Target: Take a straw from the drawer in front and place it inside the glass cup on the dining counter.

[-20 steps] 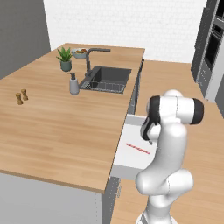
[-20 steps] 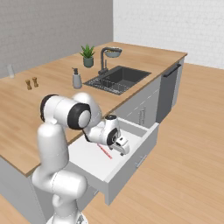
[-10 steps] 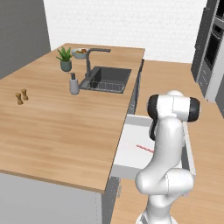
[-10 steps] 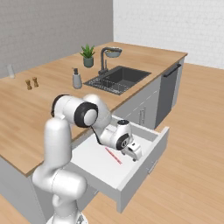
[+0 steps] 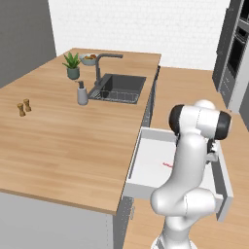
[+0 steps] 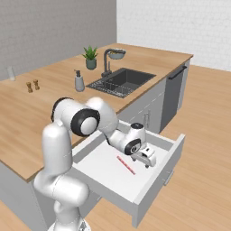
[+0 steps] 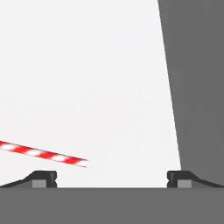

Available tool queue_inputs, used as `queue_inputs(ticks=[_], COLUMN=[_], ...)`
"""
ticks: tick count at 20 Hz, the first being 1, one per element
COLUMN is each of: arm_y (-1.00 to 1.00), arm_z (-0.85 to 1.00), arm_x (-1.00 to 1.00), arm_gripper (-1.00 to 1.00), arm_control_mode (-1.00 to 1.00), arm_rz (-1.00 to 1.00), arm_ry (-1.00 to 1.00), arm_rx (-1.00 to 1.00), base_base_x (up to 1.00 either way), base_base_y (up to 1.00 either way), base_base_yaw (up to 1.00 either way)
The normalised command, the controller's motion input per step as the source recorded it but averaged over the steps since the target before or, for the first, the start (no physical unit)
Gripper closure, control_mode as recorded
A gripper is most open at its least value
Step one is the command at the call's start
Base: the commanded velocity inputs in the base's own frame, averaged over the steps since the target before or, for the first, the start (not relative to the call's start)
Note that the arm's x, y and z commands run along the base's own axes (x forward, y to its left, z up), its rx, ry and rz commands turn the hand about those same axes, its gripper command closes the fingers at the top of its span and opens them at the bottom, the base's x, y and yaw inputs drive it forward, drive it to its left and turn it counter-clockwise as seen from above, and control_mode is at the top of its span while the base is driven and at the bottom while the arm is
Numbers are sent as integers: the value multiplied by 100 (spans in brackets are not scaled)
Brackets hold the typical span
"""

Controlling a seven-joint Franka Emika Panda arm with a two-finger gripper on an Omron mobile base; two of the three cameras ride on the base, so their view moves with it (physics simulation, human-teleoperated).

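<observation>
The pincer [image 6: 149, 159] hangs with jaws spread wide over the pulled-out drawer [image 6: 155, 189] at lower centre of the right base view, likely so they can straddle the straw [image 6: 126, 165]; that straw lies flat on the white floor just left of it. Since a second ago the arm has reached further out along the drawer; the glass cup [image 6: 11, 73] stands far off at the left edge on the wooden surface [image 6: 40, 108].

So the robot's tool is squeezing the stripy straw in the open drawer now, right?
Not quite. The tool is open and holds nothing. The straw lies flat on the white floor of the open drawer, not yet gripped. The hand view shows it lying loose near one fingertip.
</observation>
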Motion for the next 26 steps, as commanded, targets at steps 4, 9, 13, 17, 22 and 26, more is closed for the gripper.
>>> queue_inputs(ticks=[4,9,13,17,22,26], arm_y=[78,62,32,7,0,0], arm_z=[51,4,-11,-21,-32,-23], arm_x=[1,0,3,15,20,38], arm_gripper=[-100,-100,-100,-100,-100,-100], arm_control_mode=[-100,-100,-100,-100,-100,-100], arm_rz=[34,38,32,25,22,22], arm_ry=[11,9,0,0,0,0], arm_rx=[8,3,0,0,0,1], base_base_x=[0,0,0,0,0,0], base_base_y=[0,0,0,0,0,0], base_base_yaw=[0,0,0,0,0,0])
